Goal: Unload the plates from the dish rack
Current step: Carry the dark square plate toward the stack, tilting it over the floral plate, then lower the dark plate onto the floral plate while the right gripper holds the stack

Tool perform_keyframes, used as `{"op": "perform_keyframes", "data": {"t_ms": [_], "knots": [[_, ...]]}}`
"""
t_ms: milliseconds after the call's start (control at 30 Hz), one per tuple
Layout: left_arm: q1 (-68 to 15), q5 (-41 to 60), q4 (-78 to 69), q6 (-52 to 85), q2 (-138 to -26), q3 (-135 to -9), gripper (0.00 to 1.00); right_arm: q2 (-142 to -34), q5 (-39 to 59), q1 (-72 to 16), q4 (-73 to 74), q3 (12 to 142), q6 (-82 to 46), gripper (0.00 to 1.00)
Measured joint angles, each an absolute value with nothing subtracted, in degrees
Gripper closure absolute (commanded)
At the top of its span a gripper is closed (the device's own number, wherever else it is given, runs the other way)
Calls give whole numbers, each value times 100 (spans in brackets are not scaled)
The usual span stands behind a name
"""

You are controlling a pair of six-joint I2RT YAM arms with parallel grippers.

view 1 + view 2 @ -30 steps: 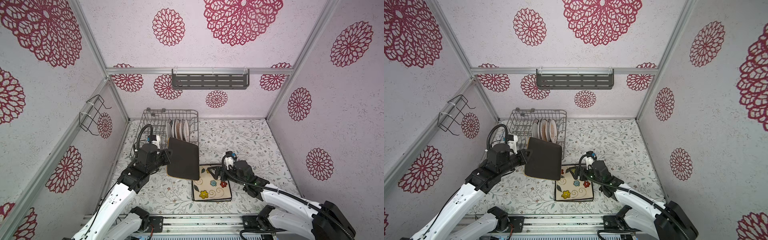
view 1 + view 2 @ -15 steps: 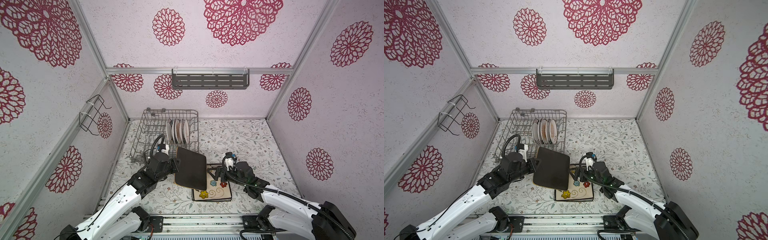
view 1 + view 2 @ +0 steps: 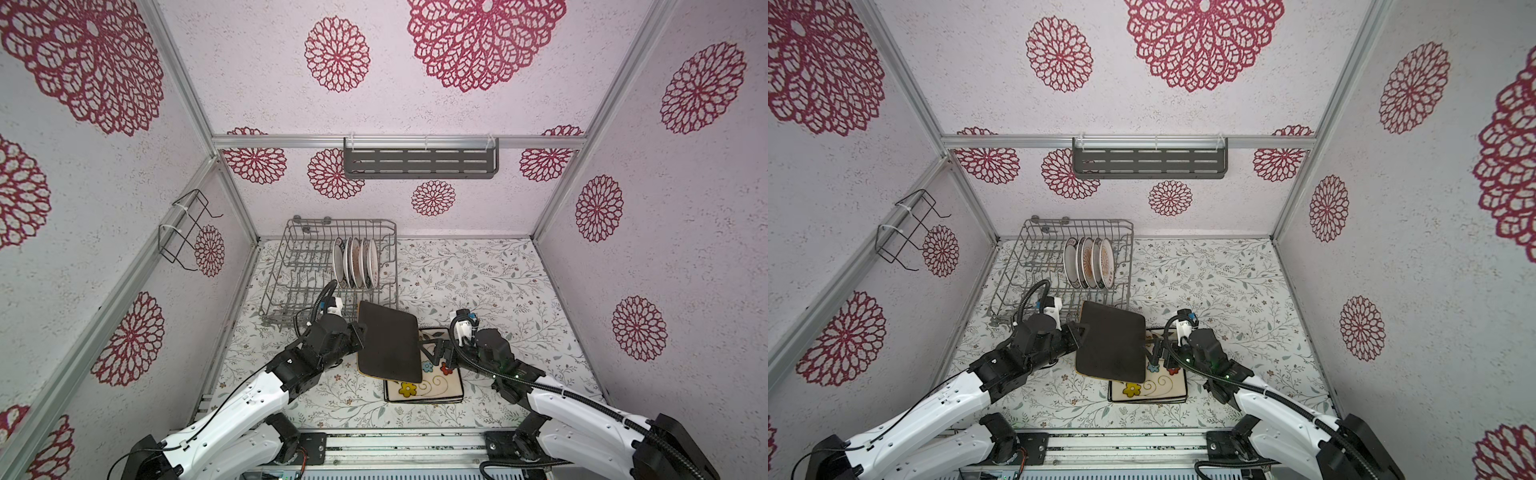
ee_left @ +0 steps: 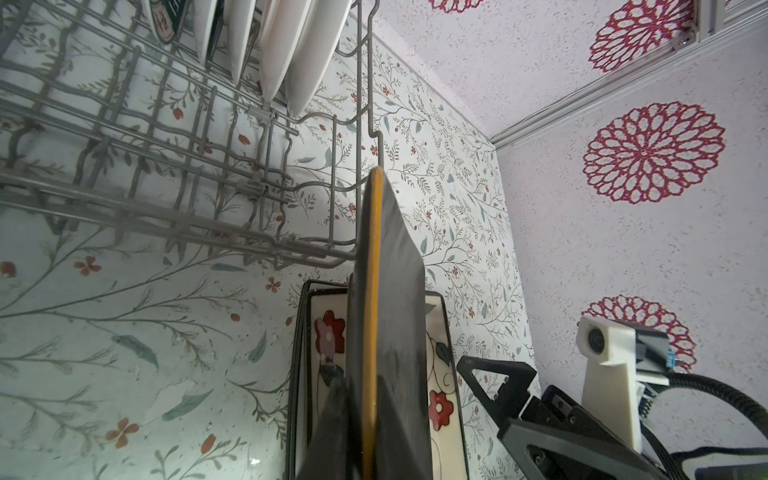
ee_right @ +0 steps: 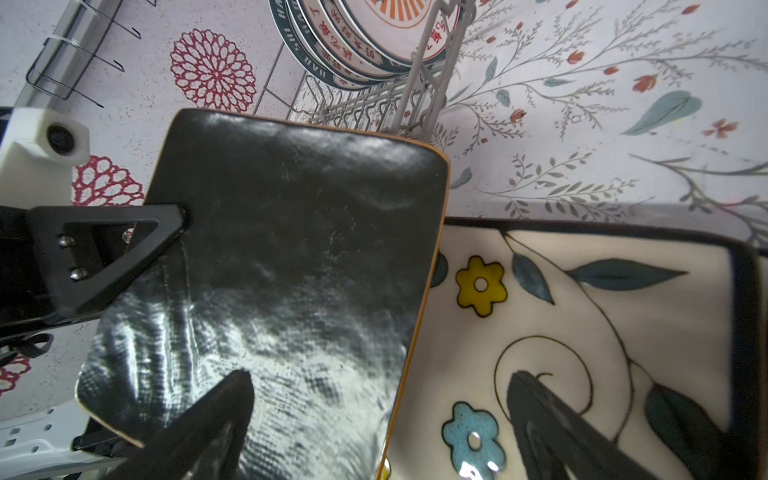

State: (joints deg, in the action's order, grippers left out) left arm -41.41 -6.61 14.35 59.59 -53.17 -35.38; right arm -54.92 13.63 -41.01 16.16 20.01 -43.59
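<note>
Mid-frame, the left gripper's (image 3: pixel 360 331) jaws clamp the dark brown plate (image 3: pixel 388 345) above the floral plate (image 3: pixel 434 388); the right gripper's (image 3: pixel 434 353) jaws gape wide.

dark brown plate (image 3: pixel 388 340) | cream floral plate (image 3: pixel 440 388) | grey dish rack (image 3: pixel 345 226) | white round plates (image 3: pixel 357 262), dark-blue lettered rims

Mock kitchen booth in a robot lab, aluminium frame (image 3: pixel 291 142), papered walls (image 3: pixel 257 75), dish rack (image 3: pixel 353 222), mounting rail (image 3: pixel 399 446).
</note>
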Motion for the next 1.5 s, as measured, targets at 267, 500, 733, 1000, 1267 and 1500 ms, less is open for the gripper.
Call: {"op": "perform_keyframes", "data": {"t_ms": [267, 500, 733, 1000, 1267, 1500], "knots": [[-4362, -775, 1273, 6106, -5561, -3518, 100, -5231, 1173, -4101, 1396, 2001, -4366, 1], [-4493, -838, 1205, 6189, -5795, -3516, 100, -4976, 910, -4101, 1133, 1887, -4418, 1], [-4558, -867, 1111, 6248, -5830, -3505, 100, -4906, 746, -4101, 945, 1723, -4519, 1], [-4598, -952, 1020, 6322, -5935, -3459, 100, -4912, 727, -4073, 906, 1721, -4576, 1], [-4633, -967, 947, 6418, -6005, -3371, 100, -4910, 716, -4056, 893, 1721, -4578, 1], [-4644, -974, 884, 6508, -6058, -3354, 100, -4910, 707, -4036, 891, 1719, -4619, 1]]}}
